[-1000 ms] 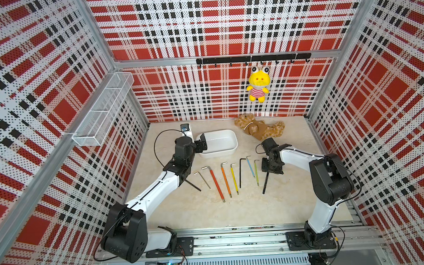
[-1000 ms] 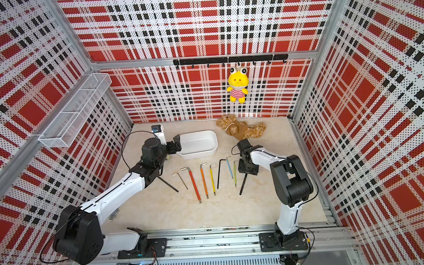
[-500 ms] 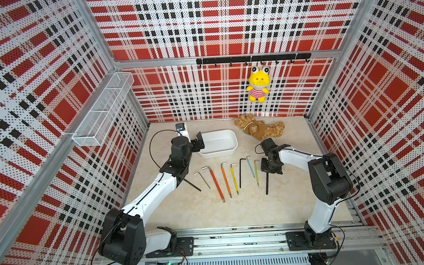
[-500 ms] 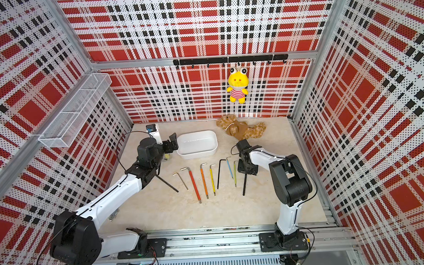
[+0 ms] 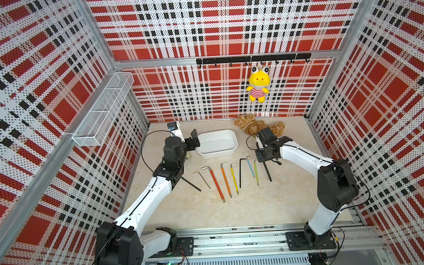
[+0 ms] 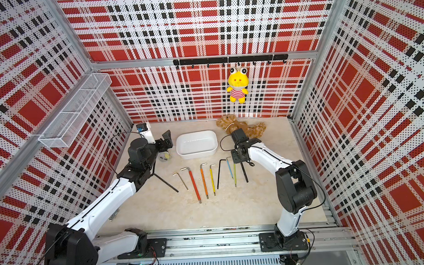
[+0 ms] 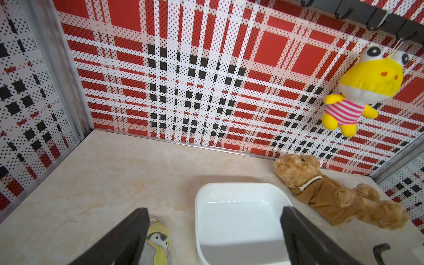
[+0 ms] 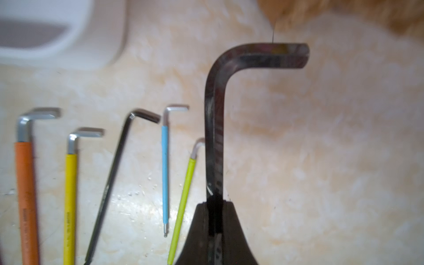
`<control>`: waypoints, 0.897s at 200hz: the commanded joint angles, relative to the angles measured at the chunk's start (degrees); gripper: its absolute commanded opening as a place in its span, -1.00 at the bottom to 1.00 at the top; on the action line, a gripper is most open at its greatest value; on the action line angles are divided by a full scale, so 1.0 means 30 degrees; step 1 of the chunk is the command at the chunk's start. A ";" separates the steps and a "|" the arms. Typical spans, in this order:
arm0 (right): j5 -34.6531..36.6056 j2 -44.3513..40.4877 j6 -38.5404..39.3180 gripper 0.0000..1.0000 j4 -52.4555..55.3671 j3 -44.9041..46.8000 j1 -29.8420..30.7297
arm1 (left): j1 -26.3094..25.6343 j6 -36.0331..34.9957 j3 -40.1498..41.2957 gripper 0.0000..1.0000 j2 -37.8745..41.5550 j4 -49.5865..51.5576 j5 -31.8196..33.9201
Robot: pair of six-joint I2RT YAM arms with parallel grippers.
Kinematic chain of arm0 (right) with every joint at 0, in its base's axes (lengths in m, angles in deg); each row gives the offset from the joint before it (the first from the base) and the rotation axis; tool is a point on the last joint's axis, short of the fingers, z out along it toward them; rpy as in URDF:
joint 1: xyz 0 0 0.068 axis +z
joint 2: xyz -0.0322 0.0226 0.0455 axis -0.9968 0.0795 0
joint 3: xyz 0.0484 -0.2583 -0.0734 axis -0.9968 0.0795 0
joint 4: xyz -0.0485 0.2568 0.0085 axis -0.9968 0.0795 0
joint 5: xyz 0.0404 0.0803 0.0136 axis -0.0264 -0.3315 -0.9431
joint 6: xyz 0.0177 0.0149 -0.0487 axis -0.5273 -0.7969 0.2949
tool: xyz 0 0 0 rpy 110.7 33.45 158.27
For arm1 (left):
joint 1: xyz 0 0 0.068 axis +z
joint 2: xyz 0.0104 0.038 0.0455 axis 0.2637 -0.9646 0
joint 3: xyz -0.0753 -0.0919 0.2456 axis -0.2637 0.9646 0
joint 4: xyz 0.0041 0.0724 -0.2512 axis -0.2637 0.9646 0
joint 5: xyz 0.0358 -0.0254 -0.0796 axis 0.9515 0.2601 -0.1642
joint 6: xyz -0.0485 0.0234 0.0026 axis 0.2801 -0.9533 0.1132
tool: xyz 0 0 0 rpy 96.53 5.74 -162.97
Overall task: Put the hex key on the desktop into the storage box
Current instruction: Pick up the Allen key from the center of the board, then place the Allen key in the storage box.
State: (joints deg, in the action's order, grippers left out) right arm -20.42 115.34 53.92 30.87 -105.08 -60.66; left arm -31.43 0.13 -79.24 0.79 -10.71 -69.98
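Now pinches the thick black hex key (image 8: 214,128) in the right tool (image 8: 214,203), open around it a second ago. Keeps it over the counter (image 8: 321,160) by the green key (image 8: 183,195), outside the white storage box (image 5: 217,154). Holds the left tool (image 7: 214,208) wide.

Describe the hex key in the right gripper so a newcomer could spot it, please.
On the cream desktop, hex keys lie in a row before the white storage box. At the row's end, in the right gripper, is the black hex key, thicker than its green neighbour.

glossy white plastic storage box (image 5: 217,143), shiny dark metal hex key (image 8: 214,128)
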 commanded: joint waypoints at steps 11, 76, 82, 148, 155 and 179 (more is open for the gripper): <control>-0.0892 -0.0537 0.5241 -1.00 -0.1390 -0.1927 0.0368 | 0.0497 0.1140 0.0616 0.93 0.1169 -0.0627 -0.1325; -0.5670 0.1656 1.1323 -1.00 -0.3178 -0.5613 0.0502 | 0.1560 0.1287 0.0790 0.94 0.1979 -0.0744 -0.1747; -0.6317 0.2031 1.1865 -1.00 -0.3148 -0.6137 0.0512 | 0.1606 0.1333 0.0905 0.94 0.1938 -0.0943 -0.1837; -1.0988 0.6531 1.5490 -1.00 -0.3580 -1.1325 0.1268 | 0.1897 0.1380 0.0911 0.94 0.1536 -0.1844 -0.2278; -1.1314 0.7076 1.5758 -1.00 -0.3525 -1.1924 0.1367 | 0.1920 0.1408 0.1061 0.94 0.1605 -0.1949 -0.2310; -1.2067 0.8823 1.6753 -1.00 -0.3686 -1.3694 0.1678 | 0.2109 0.1430 0.1265 0.94 0.1600 -0.2101 -0.2516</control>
State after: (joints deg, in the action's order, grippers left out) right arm -51.43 138.03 99.12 22.41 -140.90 -56.84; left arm -26.05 4.04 -76.59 5.16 -15.04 -76.34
